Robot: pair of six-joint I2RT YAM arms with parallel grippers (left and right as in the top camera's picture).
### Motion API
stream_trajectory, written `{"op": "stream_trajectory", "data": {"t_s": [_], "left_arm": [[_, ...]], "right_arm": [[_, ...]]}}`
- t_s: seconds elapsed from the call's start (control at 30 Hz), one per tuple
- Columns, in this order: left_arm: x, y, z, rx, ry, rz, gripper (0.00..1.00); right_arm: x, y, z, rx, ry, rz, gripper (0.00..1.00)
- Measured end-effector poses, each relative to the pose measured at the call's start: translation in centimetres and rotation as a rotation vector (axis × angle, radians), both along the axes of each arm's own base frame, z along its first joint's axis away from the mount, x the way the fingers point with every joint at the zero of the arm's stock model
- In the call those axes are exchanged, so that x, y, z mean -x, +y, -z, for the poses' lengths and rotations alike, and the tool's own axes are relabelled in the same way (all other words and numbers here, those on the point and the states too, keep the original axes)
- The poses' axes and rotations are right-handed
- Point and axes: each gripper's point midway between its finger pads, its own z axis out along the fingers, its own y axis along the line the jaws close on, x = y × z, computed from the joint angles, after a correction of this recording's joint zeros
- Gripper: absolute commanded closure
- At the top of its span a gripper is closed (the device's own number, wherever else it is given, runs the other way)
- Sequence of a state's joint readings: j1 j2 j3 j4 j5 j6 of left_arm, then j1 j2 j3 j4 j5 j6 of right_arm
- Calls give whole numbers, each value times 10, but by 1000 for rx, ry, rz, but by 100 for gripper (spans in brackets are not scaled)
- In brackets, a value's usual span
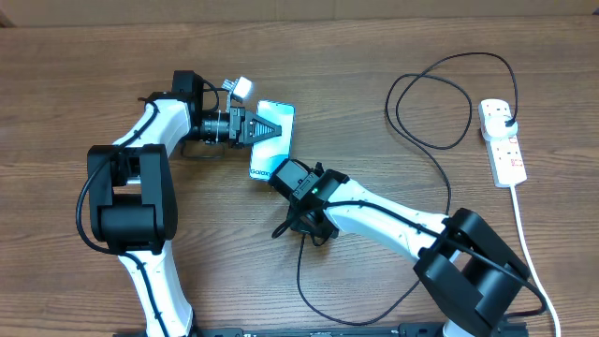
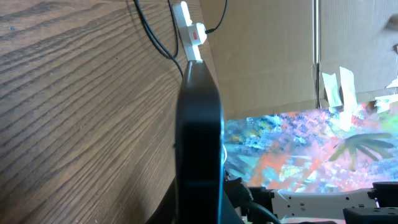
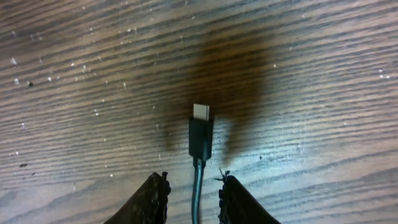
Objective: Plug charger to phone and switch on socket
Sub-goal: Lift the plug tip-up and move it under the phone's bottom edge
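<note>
The phone (image 1: 284,114) is tilted up off the wooden table, and my left gripper (image 1: 267,128) is shut on it. The left wrist view has the phone (image 2: 199,143) edge-on as a dark slab. My right gripper (image 3: 193,180) points down at the table just below the phone, jaws apart. The charger cable (image 3: 198,186) runs between its fingers (image 3: 155,199) with a gap on each side. Ahead of them sits the connector tip (image 3: 200,112). The charger (image 1: 440,140) loops right to its plug (image 1: 506,117) in the white socket (image 1: 503,140).
The socket's white cord (image 1: 529,243) trails toward the front right edge. The black cable makes a second loop (image 1: 314,300) near the front, under the right arm. In the left wrist view, a cardboard wall (image 2: 267,56) and a colourful patterned surface (image 2: 311,143) lie beyond the table.
</note>
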State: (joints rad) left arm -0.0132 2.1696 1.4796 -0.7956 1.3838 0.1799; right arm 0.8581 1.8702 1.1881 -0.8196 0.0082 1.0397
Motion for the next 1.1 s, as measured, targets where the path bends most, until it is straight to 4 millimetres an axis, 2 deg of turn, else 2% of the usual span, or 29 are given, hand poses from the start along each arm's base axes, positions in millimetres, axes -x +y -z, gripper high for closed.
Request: {"op": "stream_trajectory", "data": {"t_s": [0.13, 0.47, 0.7, 0.8, 1.1], "left_arm": [[0, 0, 0, 0, 0, 0, 96], [0, 0, 0, 0, -1, 0, 96], [-5, 3, 12, -72, 9, -16, 96], [-6, 4, 17, -101, 31, -27, 96], [-7, 5, 21, -126, 57, -38, 96]], "right_arm": [[1, -1, 12, 21, 20, 3, 71], [0, 1, 14, 17, 21, 6, 89], [0, 2, 15, 12, 22, 6, 86], [0, 3, 14, 8, 22, 8, 76], [-1, 4, 14, 2, 17, 2, 76]]}}
